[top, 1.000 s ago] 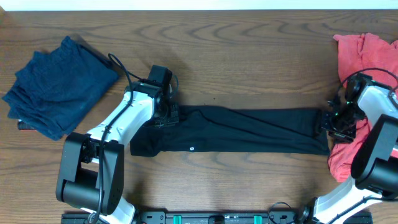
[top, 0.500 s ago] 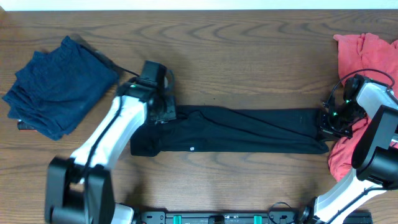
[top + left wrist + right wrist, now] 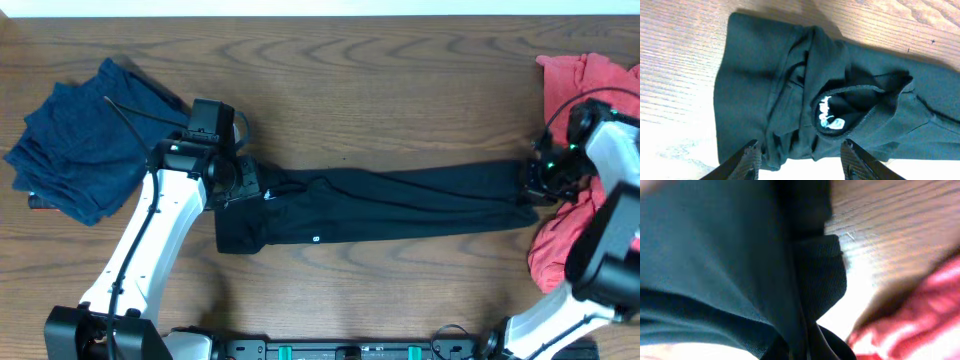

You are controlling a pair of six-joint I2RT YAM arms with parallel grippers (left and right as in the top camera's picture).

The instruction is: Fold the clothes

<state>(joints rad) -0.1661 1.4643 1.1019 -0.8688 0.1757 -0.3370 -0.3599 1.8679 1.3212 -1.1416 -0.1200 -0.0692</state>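
The black shirt (image 3: pixel 400 205) lies stretched into a long strip across the table, its small white logo (image 3: pixel 316 239) near the front edge. My left gripper (image 3: pixel 248 186) hovers open at the strip's left end. In the left wrist view its fingers (image 3: pixel 748 161) stand apart over the collar and white neck label (image 3: pixel 831 118), gripper (image 3: pixel 802 162). My right gripper (image 3: pixel 532 183) is shut on the shirt's right end. In the right wrist view black cloth (image 3: pixel 730 255) fills the left and middle of the frame and is pinched at the gripper (image 3: pixel 807 347).
A pile of navy-blue garments (image 3: pixel 90 140) lies at the left, just beyond the left arm. A coral-red garment (image 3: pixel 585 85) is bunched at the right edge under and around the right arm, and shows as red cloth (image 3: pixel 912 330) beside the pinched fabric.
The left gripper opened, let go of the shirt's left end and drew back leftward. The right gripper shut on the right end and lifted it a little.
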